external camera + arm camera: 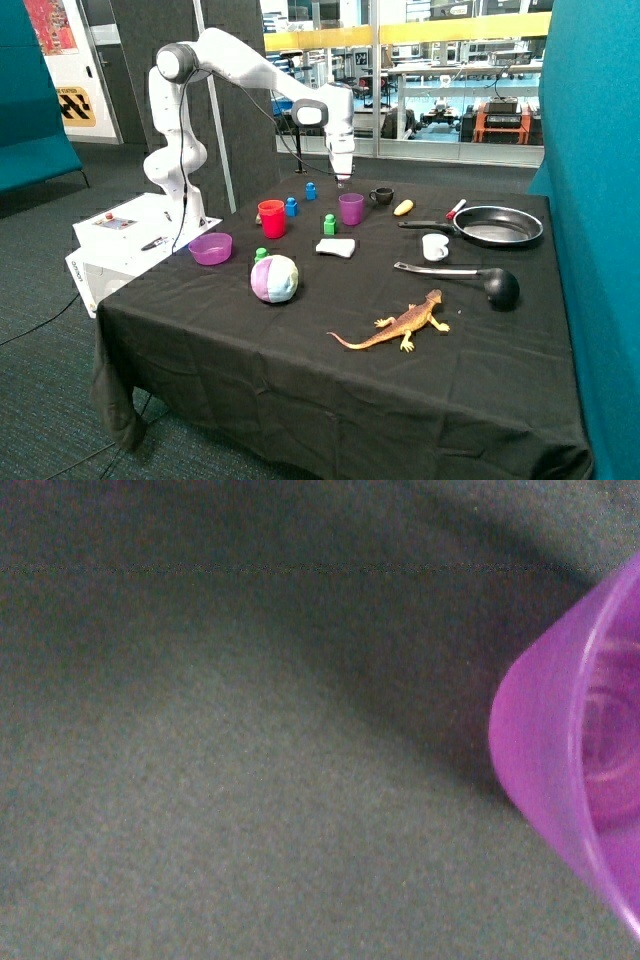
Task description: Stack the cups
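Observation:
The translucent purple cup [351, 208] stands upright on the black tablecloth near the middle back of the table. The red cup [271, 218] stands upright a short way off, toward the robot's base. No separate magenta-pink cup shows. My gripper [342, 181] hangs pointing down just above and slightly behind the purple cup's rim, holding nothing that I can see. In the wrist view the purple cup [580, 770] shows at the edge of the picture, seen from above, with bare black cloth [250, 760] filling the rest.
Around the cups are two blue blocks [291, 206], green blocks [329, 224], a white pad [337, 247], a purple bowl [211, 248], a pastel ball [274, 278] and a black mug [382, 196]. Farther off are a white mug [435, 246], pan [498, 226], ladle [500, 287] and toy lizard [400, 325].

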Available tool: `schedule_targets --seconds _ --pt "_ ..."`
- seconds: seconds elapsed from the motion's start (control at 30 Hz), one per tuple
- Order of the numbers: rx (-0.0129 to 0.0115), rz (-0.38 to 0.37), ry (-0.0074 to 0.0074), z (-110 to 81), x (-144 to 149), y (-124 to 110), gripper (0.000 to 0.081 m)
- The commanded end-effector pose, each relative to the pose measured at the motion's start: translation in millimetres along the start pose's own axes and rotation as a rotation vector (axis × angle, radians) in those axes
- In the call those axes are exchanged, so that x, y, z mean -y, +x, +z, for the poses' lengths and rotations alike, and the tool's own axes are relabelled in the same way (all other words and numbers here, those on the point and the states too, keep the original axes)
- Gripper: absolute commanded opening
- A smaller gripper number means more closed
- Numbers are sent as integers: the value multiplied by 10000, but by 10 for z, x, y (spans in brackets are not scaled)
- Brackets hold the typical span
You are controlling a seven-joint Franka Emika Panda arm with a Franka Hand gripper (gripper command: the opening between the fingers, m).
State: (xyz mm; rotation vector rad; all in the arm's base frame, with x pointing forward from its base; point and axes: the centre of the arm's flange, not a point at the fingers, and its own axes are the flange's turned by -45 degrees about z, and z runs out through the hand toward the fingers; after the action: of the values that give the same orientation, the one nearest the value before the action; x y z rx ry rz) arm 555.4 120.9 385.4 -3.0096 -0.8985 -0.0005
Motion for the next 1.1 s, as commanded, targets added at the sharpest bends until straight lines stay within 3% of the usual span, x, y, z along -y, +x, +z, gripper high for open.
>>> schedule_targets --seconds 0.0,1.07 --pt "5 137 -6 96 -53 52 436" --pt "5 291 -6 287 -92 168 421"
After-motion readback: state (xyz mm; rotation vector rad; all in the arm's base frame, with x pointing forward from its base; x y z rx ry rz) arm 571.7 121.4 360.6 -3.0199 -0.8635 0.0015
